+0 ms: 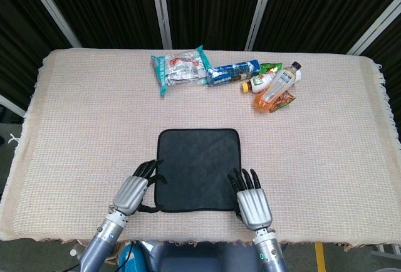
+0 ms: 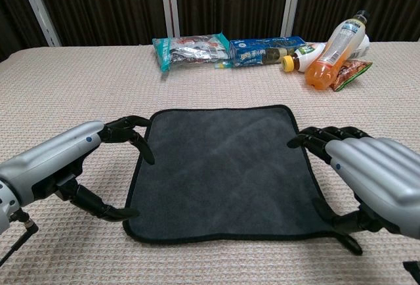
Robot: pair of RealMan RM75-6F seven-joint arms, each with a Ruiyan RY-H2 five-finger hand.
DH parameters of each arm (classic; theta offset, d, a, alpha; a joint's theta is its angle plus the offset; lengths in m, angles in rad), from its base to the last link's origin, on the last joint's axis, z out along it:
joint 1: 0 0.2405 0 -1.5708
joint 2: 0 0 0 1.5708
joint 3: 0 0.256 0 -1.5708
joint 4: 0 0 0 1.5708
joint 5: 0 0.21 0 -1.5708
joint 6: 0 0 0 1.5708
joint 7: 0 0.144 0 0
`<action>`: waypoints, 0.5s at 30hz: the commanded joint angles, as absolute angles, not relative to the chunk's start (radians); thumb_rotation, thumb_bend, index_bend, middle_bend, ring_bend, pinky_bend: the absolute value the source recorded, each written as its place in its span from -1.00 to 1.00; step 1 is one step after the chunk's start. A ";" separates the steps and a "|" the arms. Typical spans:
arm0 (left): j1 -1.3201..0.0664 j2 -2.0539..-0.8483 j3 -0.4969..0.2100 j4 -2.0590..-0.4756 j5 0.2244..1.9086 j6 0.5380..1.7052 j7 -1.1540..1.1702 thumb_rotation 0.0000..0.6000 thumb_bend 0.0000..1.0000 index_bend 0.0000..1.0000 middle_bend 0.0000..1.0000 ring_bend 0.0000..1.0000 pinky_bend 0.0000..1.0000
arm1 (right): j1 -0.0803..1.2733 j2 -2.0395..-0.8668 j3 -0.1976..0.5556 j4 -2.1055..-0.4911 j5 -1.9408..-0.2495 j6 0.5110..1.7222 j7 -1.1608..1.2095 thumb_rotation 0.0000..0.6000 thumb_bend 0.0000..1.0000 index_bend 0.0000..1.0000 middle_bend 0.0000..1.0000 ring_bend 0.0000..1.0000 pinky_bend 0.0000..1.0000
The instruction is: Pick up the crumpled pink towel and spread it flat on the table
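Left hand (image 2: 72, 167) at towel's left edge, fingers spread, holding nothing. Towel (image 2: 223, 170) flat on table (image 2: 79, 81), grey side up, near centre. Right hand (image 2: 367, 176) at right edge, fingers apart, empty.

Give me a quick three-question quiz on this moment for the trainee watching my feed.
1. True or false: the dark grey, black-edged square towel lies flat on the woven beige tablecloth.
2. Where are the left hand and right hand? A) at the towel's left and right near corners B) both on the snack packets C) raised above the bottles
3. Fill in: in the chest view, the orange drink bottle is at the table's far ____ side.

Key: 1 true; 2 A; 3 right.
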State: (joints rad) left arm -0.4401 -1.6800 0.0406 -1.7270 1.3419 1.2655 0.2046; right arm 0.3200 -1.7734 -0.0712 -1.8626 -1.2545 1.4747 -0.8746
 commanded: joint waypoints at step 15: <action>-0.413 -1.515 0.060 -1.826 1.383 1.267 0.168 1.00 -0.80 -0.85 -1.00 -1.00 -1.00 | 0.273 -1.678 -0.114 -2.018 -1.312 1.525 -0.901 1.00 -0.47 -1.00 -1.00 -1.00 -1.00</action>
